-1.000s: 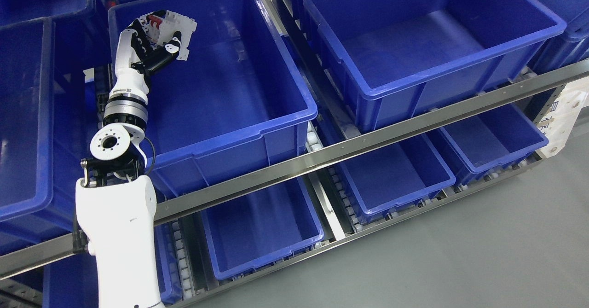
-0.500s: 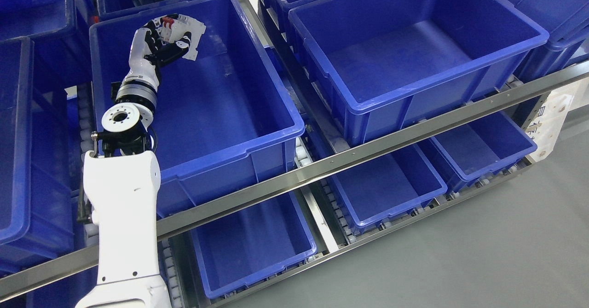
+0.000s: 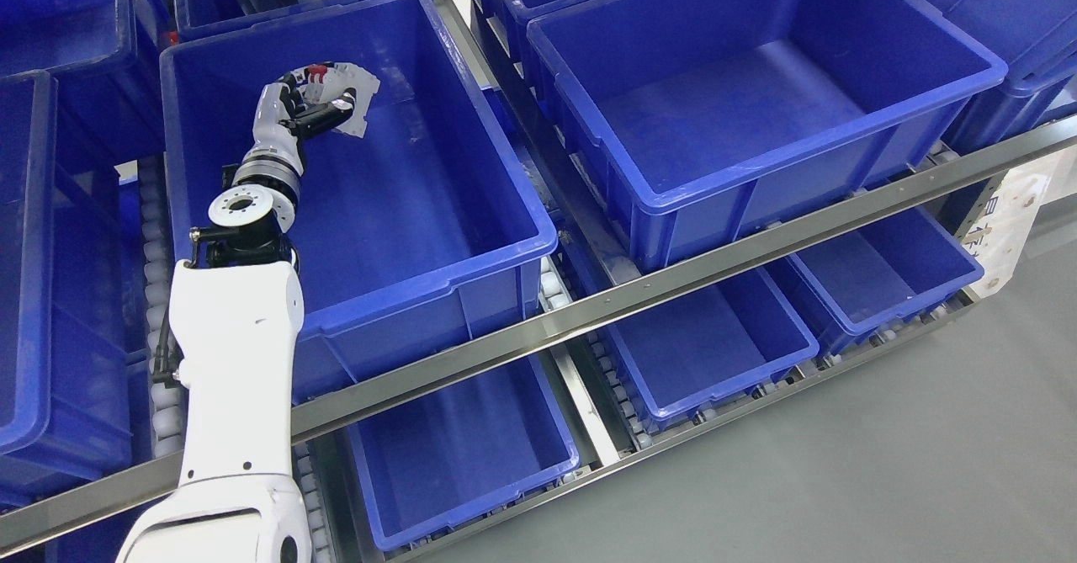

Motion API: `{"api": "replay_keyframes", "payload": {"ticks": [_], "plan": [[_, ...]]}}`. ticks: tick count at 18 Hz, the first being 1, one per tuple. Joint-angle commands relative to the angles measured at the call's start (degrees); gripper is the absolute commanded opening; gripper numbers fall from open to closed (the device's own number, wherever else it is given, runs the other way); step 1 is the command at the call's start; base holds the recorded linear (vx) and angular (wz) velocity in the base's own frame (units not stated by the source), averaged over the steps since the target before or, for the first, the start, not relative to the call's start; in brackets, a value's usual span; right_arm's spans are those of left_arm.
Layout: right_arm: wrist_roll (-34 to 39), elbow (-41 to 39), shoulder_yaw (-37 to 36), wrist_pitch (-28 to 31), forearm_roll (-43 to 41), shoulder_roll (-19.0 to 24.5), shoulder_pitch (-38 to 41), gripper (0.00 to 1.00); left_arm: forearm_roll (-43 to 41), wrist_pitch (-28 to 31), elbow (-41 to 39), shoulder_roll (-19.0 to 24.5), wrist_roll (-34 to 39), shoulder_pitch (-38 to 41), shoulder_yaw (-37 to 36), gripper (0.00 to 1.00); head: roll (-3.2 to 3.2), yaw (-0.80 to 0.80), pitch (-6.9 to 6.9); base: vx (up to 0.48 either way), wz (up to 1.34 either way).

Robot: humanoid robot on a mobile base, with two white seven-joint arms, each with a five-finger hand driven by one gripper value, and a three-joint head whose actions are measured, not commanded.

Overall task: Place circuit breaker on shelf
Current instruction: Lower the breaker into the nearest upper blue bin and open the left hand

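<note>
Your left hand is curled around the white circuit breaker, holding it inside the blue bin on the upper shelf rail, near the far side, probably for release there. You can't quite tell whether it touches the bin floor yet. Neighbouring blue bins crowd both sides, and grey floor lies below.

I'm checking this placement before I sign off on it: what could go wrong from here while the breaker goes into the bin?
The left hand grips the circuit breaker inside the blue bin, apparently above the floor; released here, it may drop and tumble. Much of the breaker juts past the fingers, so the hold could slip. The forearm crosses low over the bin's near-left rim, so a careless withdrawal might catch it and jolt the bin on the shelf rail.
</note>
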Motion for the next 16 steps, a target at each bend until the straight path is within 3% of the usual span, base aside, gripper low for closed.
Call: {"api": "replay_keyframes", "payload": {"ticks": [1, 9, 14, 16], "plan": [[0.05, 0.0, 0.0, -1.1, -0.03, -1.0, 0.88, 1.0, -0.06, -0.16, 8.02, 0.21, 0.15, -0.78, -0.11, 0.3, 0.0, 0.0, 0.0, 0.0, 0.0], [0.05, 0.0, 0.0, -1.1, 0.06, -1.0, 0.88, 1.0, -0.06, -0.33, 11.53, 0.91, -0.03, -0.87, -0.2, 0.56, 0.0, 0.0, 0.0, -0.001, 0.0], [0.05, -0.08, 0.0, -1.1, -0.03, -1.0, 0.88, 1.0, 0.11, -0.33, 11.98, 1.88, -0.2, -0.87, -0.2, 0.67, 0.0, 0.0, 0.0, -0.002, 0.0], [0.05, 0.0, 0.0, -1.1, 0.06, -1.0, 0.88, 1.0, 0.2, -0.68, 11.37, 1.79, -0.56, -2.09, -0.02, 0.76, 0.0, 0.0, 0.0, 0.0, 0.0]]}}
